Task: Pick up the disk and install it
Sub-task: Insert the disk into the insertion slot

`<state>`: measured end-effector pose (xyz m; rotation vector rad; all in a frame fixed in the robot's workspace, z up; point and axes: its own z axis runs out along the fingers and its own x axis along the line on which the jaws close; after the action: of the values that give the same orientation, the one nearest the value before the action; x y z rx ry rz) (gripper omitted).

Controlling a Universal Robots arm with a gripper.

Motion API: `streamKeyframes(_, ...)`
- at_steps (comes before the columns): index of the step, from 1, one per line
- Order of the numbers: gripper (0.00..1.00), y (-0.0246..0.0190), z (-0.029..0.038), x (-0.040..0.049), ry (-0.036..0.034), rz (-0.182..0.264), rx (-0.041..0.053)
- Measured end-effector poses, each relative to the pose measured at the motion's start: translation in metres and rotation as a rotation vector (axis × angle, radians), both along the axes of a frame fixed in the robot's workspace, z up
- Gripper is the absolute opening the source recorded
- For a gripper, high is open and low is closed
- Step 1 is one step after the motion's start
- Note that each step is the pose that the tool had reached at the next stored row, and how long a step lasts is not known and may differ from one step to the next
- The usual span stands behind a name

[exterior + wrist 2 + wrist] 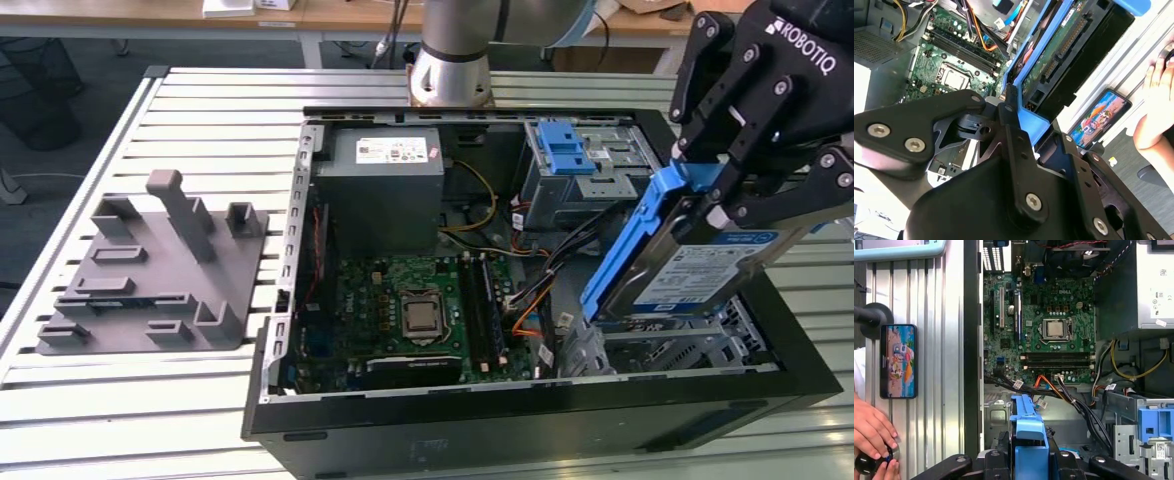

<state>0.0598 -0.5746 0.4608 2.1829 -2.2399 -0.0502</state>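
As the scene is swept from the exterior view's left, a grey moulded fixture is seen lying on the slatted table, close beside the open computer case. Inside the case the grey power-supply box is passed first, with the motherboard nearer the camera. Next comes the metal drive cage, capped by its blue latch. And at the exterior view's right, there it is: the disk is held tilted, lower end down toward the bay in the case's corner. The tool is clamped across its blue carrier. Whether that lower end is touching the bay cannot be told.

The drive is judged stiff and dense for its size, yet fragile, so knocks are to be avoided and the bare board left unpressed. The carrier's side rails are judged the place to be gripped, though some flex in the plastic is to be expected.

The labelled face is offered by the exterior view, the green circuit-board underside by the second wrist view. A phone and a person's hand, on the table beside the case, are brought in by both wrist views.
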Motion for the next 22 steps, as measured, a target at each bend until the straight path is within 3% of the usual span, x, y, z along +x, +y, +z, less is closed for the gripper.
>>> streamKeyframes(22, 0.36, 0.0002, -0.012, 0.0175, 0.0, 0.0, 0.0003)
